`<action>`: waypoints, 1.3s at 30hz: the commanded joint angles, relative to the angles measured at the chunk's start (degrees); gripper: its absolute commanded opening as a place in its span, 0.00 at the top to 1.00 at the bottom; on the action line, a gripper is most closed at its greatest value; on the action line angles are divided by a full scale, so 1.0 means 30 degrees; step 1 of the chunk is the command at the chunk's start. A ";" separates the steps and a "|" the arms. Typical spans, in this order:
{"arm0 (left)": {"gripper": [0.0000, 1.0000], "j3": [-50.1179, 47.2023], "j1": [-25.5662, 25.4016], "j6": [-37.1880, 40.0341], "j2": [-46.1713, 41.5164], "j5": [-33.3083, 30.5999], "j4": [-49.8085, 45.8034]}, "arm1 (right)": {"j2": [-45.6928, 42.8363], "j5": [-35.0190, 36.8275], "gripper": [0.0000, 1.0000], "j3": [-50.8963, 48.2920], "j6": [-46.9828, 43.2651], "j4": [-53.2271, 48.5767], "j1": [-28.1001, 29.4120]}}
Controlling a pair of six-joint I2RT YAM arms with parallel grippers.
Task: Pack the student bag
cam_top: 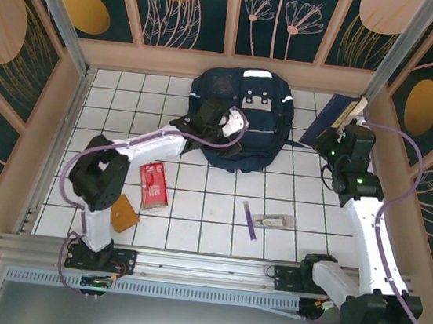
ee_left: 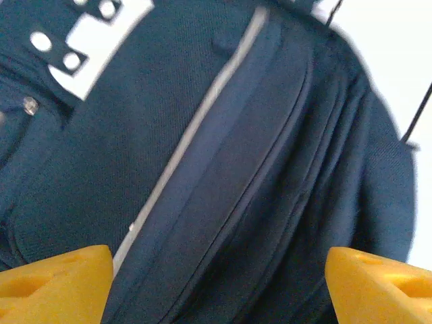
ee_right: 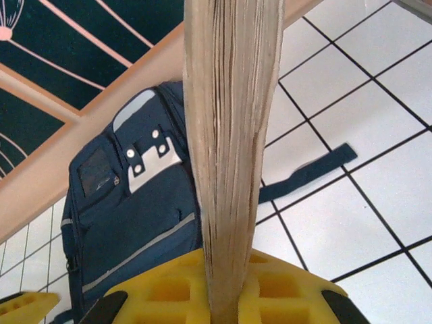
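A: What lies nearest?
B: A brown pouch (cam_top: 153, 184) and a purple pen (cam_top: 250, 219) on the tiled worktop (cam_top: 207, 236).
A: And the claws?
B: The left claw (ee_left: 216, 283) hangs wide open over the bag (cam_top: 258, 143), which lies by the far wall. The right claw (ee_right: 226, 297) grips a notebook (ee_right: 229, 121), right of the bag.

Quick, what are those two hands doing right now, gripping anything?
Left hand: open, empty, at the student bag.
Right hand: closed on the notebook.

The site is a robot test cell: a white-tiled counter (cam_top: 192, 230), leaf-patterned wall panels (cam_top: 188, 8) and an aluminium mounting rail (cam_top: 204, 265).
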 commanded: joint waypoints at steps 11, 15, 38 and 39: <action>0.20 0.4749 0.0095 0.2516 0.4951 -0.3806 -0.0558 | -0.0847 -0.3135 1.00 0.0126 -0.1270 0.0965 -0.0205; 0.35 0.5445 0.0096 0.2906 0.6008 -0.3227 -0.0934 | -0.0376 -0.4634 1.00 0.0025 -0.1169 0.0980 -0.0176; 1.00 0.9469 0.0320 -0.2567 -0.0771 -0.6326 -0.0675 | 0.3895 -2.0834 1.00 -0.3781 0.0770 0.4386 -0.0336; 1.00 0.9746 0.0328 -0.2846 -0.0798 -0.6411 -0.0846 | 0.4534 -2.1331 1.00 -0.3893 0.0842 0.4777 -0.0226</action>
